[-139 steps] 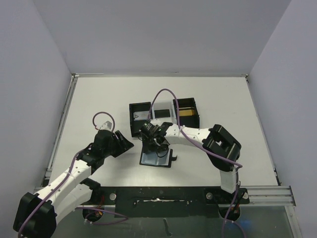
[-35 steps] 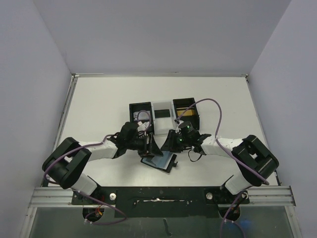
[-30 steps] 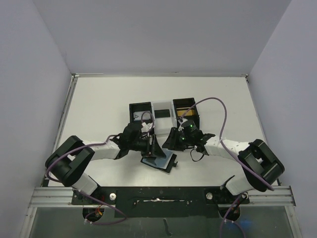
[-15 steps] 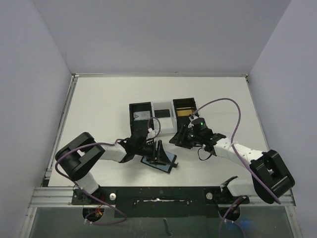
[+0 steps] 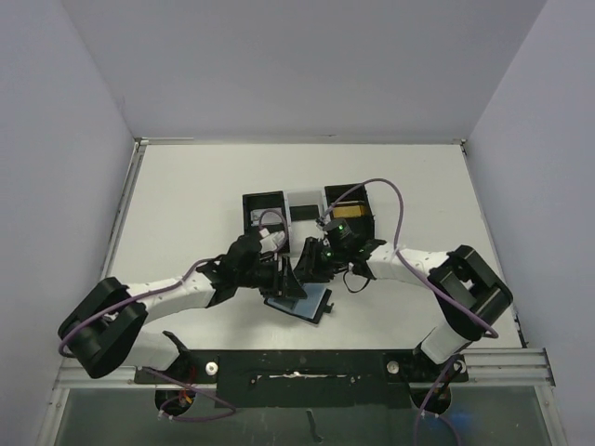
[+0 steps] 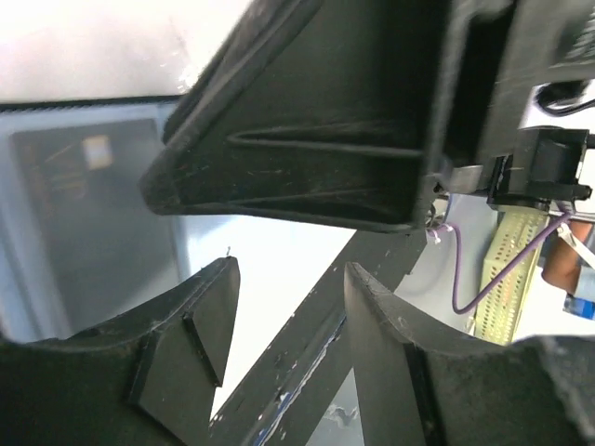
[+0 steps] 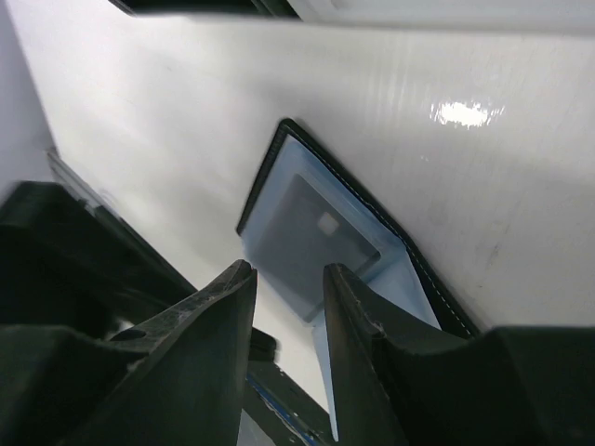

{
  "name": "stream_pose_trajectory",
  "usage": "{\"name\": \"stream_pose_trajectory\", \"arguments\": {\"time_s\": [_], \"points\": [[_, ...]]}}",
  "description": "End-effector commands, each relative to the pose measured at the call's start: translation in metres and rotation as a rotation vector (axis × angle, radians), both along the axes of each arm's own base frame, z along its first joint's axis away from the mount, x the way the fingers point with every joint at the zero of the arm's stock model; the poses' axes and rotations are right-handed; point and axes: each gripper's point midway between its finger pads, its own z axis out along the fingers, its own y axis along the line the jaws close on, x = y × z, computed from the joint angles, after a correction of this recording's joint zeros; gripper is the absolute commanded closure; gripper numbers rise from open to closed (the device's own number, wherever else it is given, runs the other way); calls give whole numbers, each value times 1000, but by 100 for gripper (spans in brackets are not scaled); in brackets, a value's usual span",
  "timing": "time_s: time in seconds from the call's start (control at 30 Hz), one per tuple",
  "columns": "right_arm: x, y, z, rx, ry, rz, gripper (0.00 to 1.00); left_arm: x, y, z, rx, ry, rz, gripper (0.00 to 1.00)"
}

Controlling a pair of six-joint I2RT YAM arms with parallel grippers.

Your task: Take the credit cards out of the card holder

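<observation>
The card holder (image 5: 299,303) lies spread open on the desk (image 5: 186,214), just ahead of both arm bases, with a dark credit card (image 7: 316,237) seated in its blue-grey pocket. The left gripper (image 6: 290,274) hangs low at the holder's far-left corner, jaws spread and empty. The right gripper (image 7: 288,271) hangs just beyond the far edge, jaws a little apart and also empty. We judge that one arm should pin the holder flat while the other takes the card's edge and slides it along the pocket rather than upward, so the holder does not lift. We cannot tell which card edge lies free. The two sets of fingers stand very close, so we advise moving one arm at a time. Behind them stand the left black box (image 5: 263,212), the white box (image 5: 305,204) and the right black box (image 5: 364,223), near the right wrist.
</observation>
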Motion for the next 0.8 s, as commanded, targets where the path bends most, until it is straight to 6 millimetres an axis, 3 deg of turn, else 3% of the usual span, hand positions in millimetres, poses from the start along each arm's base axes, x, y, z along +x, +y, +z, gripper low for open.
{"name": "stream_pose_trajectory", "arguments": {"time_s": [0.0, 0.13, 0.23, 0.5, 0.77], "points": [[-13, 2, -11, -86, 34, 26, 64, 13, 30, 6, 54, -85, 111, 53], [-18, -8, -26, -178, 62, 12, 54, 37, 70, 12, 88, -111, 292, 52], [-14, -10, -33, -229, 62, -5, 49, 49, 89, 15, 91, -123, 351, 51], [3, -8, -53, -441, -1, 22, 42, 53, 95, 8, 112, -99, 355, 51], [5, 7, -48, -614, -97, 110, 36, 59, 112, 0, 161, -71, 486, 51]]}}
